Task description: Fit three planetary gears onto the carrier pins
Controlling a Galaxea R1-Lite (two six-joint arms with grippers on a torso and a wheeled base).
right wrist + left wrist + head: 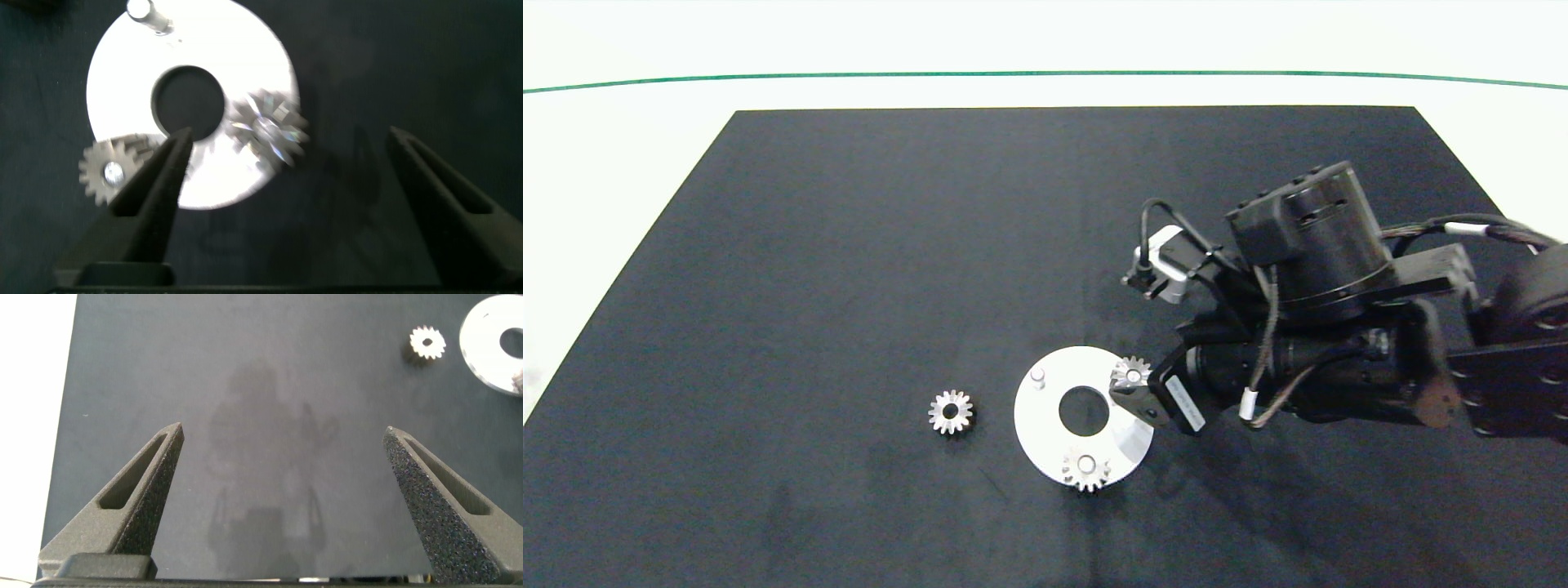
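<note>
Layout as I logged it: disc (1045, 425) near the mat's (849, 245) front centre.
One gear (1085, 468) sat on the disc's front pin, a second gear (1131, 372) at its right rim, the third gear (950, 412) lay on the mat left of the disc; I saw a bare pin (1037, 376) standing rear-left.

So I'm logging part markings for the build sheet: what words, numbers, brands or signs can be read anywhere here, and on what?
Nothing can be read in any view.
White label on the right gripper, head view: print too small to read.
Planetary gears, white disc, black mat: no markings visible.
</note>
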